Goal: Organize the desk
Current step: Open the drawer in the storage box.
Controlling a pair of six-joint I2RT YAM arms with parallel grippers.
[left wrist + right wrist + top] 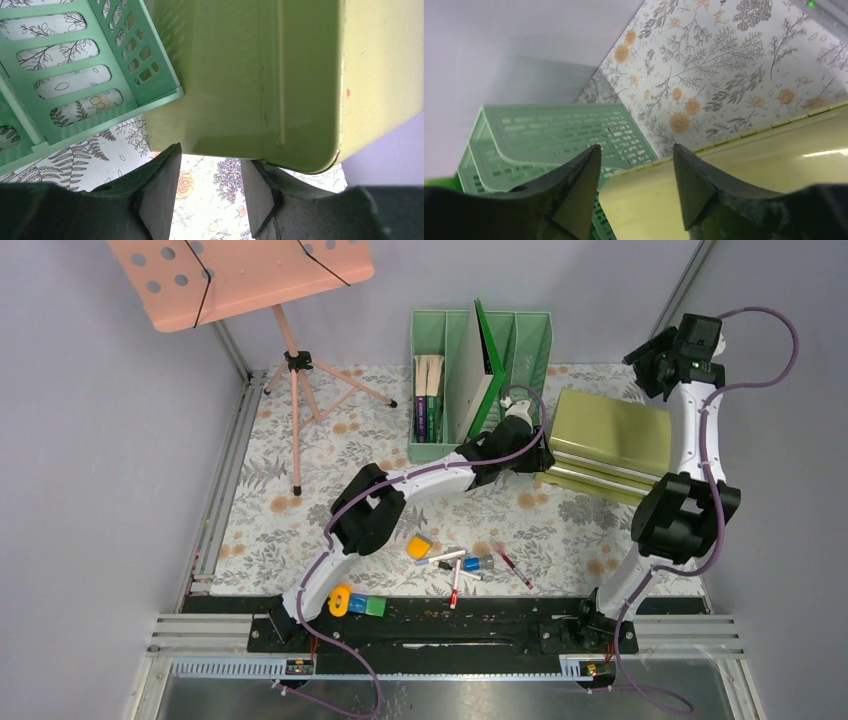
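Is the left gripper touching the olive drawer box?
Cannot tell: left wrist view shows the left gripper beside the olive drawer box, neither gap nor contact plain.

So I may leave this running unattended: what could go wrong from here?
1. The left gripper, jaws open and empty, sits in the narrow gap between the green file organizer and the olive drawer box. A sideways move could shove either one, or tip the books in the organizer.
2. The loose pens lie near the front edge of the desk. An arm pulling back might sweep them off.
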